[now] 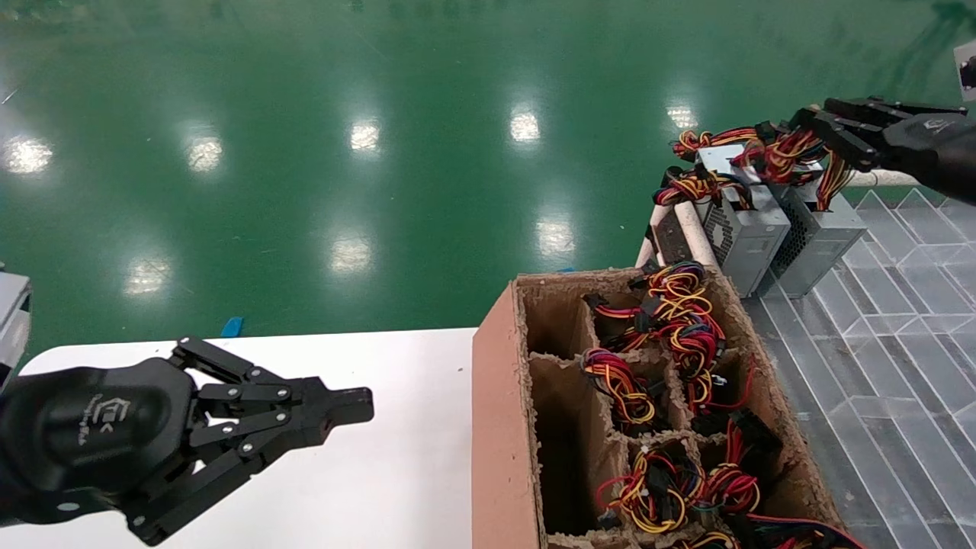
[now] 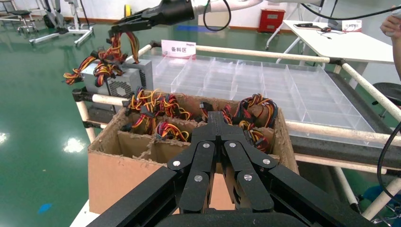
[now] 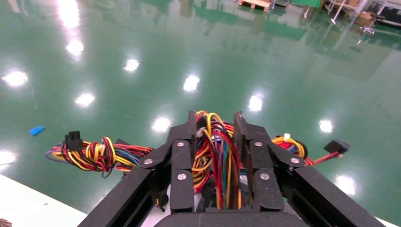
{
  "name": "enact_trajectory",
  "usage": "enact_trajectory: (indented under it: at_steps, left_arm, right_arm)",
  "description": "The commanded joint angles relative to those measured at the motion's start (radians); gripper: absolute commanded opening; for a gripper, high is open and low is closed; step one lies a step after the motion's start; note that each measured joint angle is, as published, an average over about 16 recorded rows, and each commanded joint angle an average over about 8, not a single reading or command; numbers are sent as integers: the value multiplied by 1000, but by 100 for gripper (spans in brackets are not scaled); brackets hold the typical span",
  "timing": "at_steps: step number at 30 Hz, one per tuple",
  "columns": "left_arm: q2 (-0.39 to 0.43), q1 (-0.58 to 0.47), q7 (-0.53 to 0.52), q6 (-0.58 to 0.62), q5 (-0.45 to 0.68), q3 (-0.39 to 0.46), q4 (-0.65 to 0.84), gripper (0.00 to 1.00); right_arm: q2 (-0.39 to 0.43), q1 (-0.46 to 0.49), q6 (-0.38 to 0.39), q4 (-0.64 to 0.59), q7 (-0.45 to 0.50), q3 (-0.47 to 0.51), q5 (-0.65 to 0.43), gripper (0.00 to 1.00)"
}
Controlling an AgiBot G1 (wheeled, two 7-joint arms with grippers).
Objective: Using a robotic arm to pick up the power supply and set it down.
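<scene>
Two silver-grey power supplies [image 1: 746,229] stand side by side at the far left corner of the rack, with perforated vents and red-yellow-black wire bundles [image 1: 778,156] on top. My right gripper [image 1: 817,130] reaches in from the far right and is opening around that wire bundle [image 3: 215,156], which runs between its fingers [image 3: 182,142]. Which of the two units the wires belong to is unclear. The left wrist view shows the same gripper [image 2: 124,26] above the units [image 2: 120,80]. My left gripper [image 1: 358,404] hangs shut and empty over the white table [image 1: 396,488].
A brown cardboard box [image 1: 496,396] with dividers stands between the table and the rack, its cells holding several more wire bundles [image 1: 679,320]. Clear plastic trays [image 1: 900,328] cover the rack on the right. Green floor lies beyond.
</scene>
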Motion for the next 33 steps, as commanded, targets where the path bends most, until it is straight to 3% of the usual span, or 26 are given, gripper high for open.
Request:
enact_trajectory:
  at_steps: [1, 11, 18, 26, 33]
  left_arm:
    - [0, 0, 0, 0, 0, 0, 0, 0]
    - [0, 0, 0, 0, 0, 0, 0, 0]
    - [0, 0, 0, 0, 0, 0, 0, 2]
    - [0, 0, 0, 0, 0, 0, 0, 97]
    - [0, 0, 0, 0, 0, 0, 0, 100]
  right_arm:
    - [-1, 2, -1, 4, 0, 0, 1, 100]
    - [-1, -5, -38, 17, -13, 60, 84, 100]
    - [16, -69, -73, 125, 27, 93, 96, 100]
    - [45, -170, -125, 295, 93, 138, 102, 100]
    - [70, -260, -172, 445, 153, 178, 108, 100]
